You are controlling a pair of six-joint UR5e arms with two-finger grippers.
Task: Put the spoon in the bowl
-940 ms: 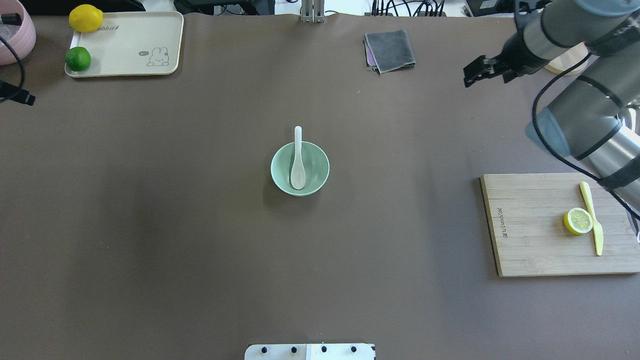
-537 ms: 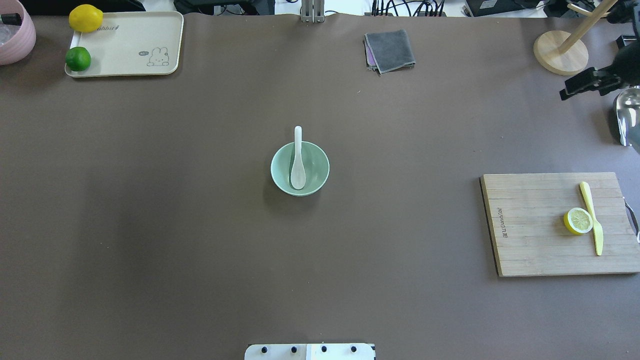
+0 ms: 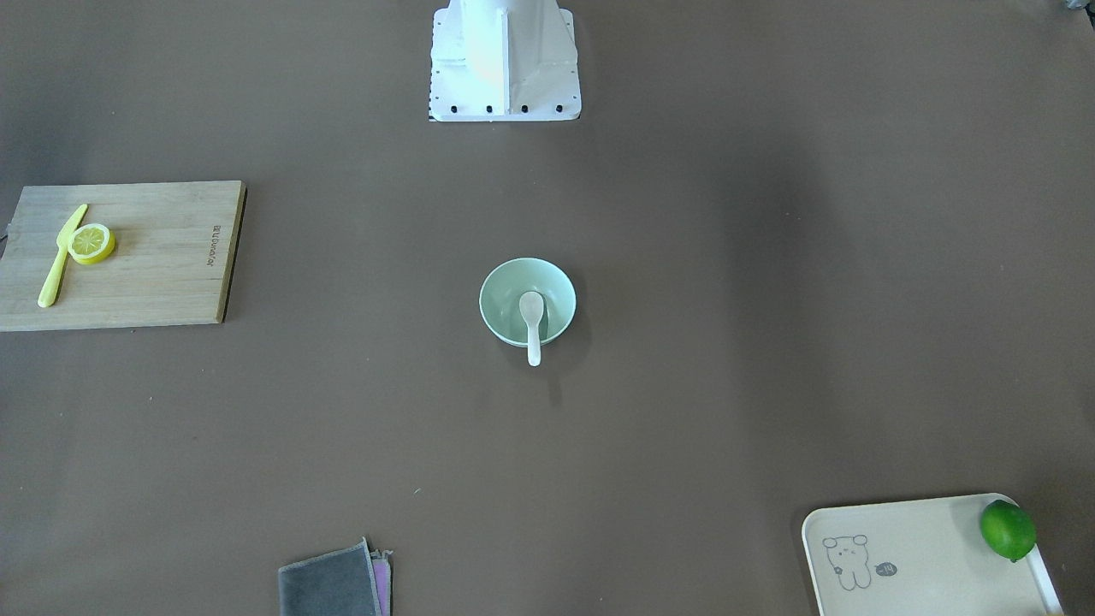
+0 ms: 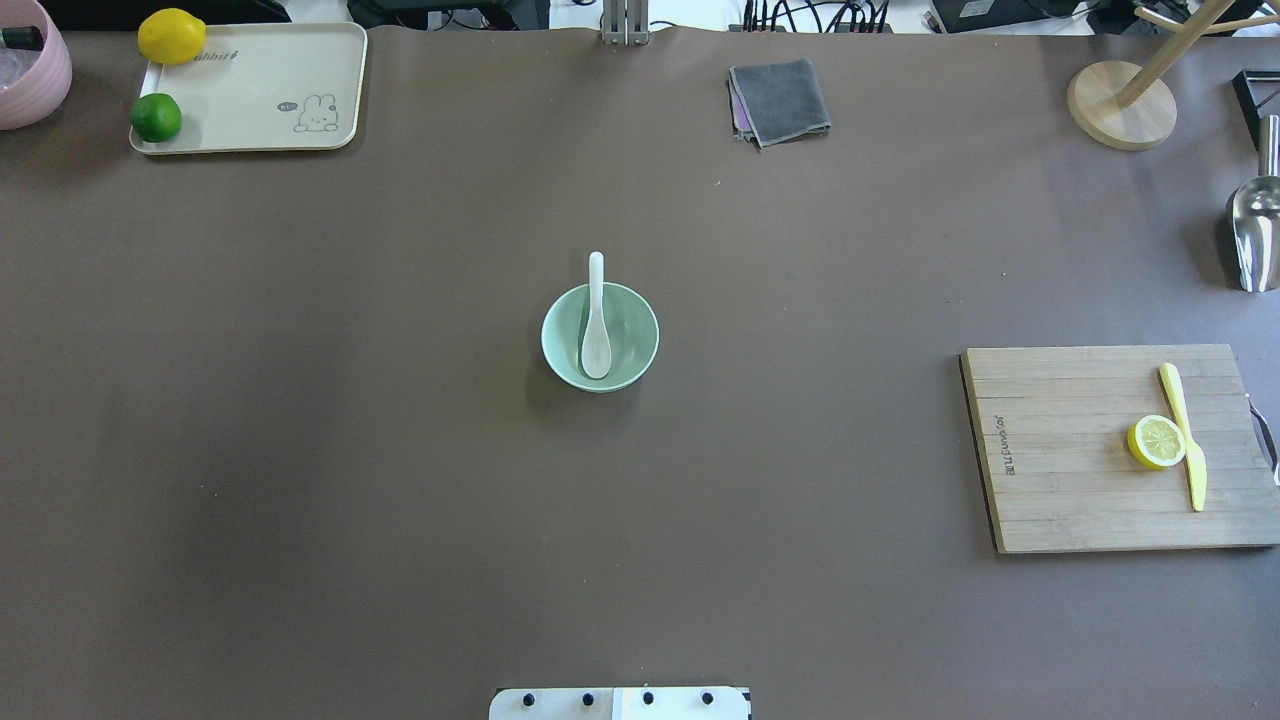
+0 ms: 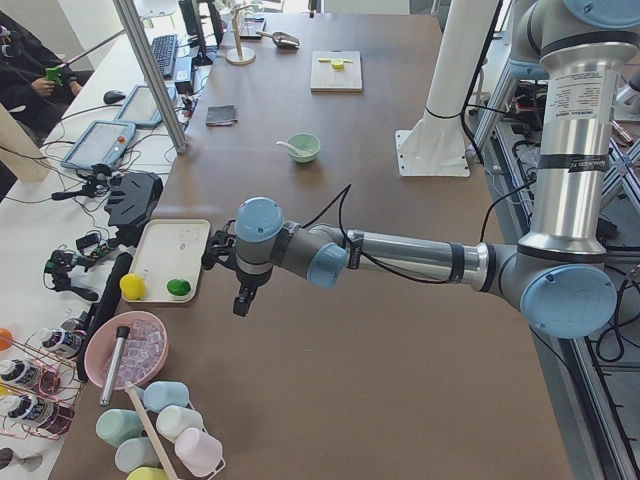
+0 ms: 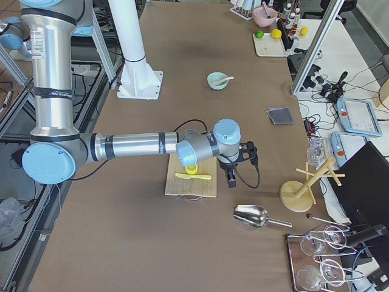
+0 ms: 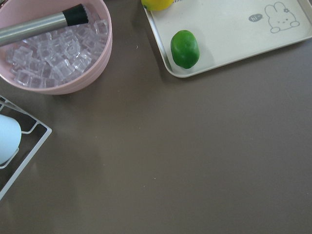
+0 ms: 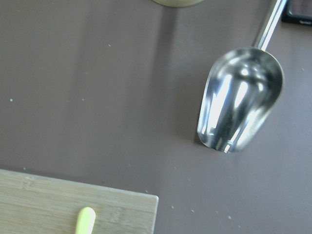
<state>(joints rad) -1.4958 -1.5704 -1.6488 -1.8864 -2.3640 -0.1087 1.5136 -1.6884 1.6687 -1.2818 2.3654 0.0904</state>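
The pale mint-green bowl (image 4: 629, 345) stands at the table's middle, also in the front-facing view (image 3: 505, 295). The white spoon (image 4: 596, 325) lies in it, scoop inside and handle resting over the far rim (image 3: 533, 346). Neither gripper shows in the overhead or front-facing view. The left gripper (image 5: 243, 300) hangs far from the bowl, beside the cream tray. The right gripper (image 6: 231, 180) hangs past the cutting board, near the metal scoop. I cannot tell whether either is open or shut. The wrist views show no fingers.
A cream tray (image 4: 260, 90) with a lemon (image 4: 171, 36) and lime (image 4: 156, 117) lies far left, beside a pink ice bowl (image 7: 58, 48). A cutting board (image 4: 1080, 450) with a lemon half and yellow knife (image 4: 1185, 435), a metal scoop (image 8: 241, 100), a wooden stand (image 4: 1120, 105) and a grey cloth (image 4: 780, 100) lie elsewhere.
The right arm has drawn back to the right and left the overhead view. The dark part at the left edge has also gone. Spoon and bowl have not moved.
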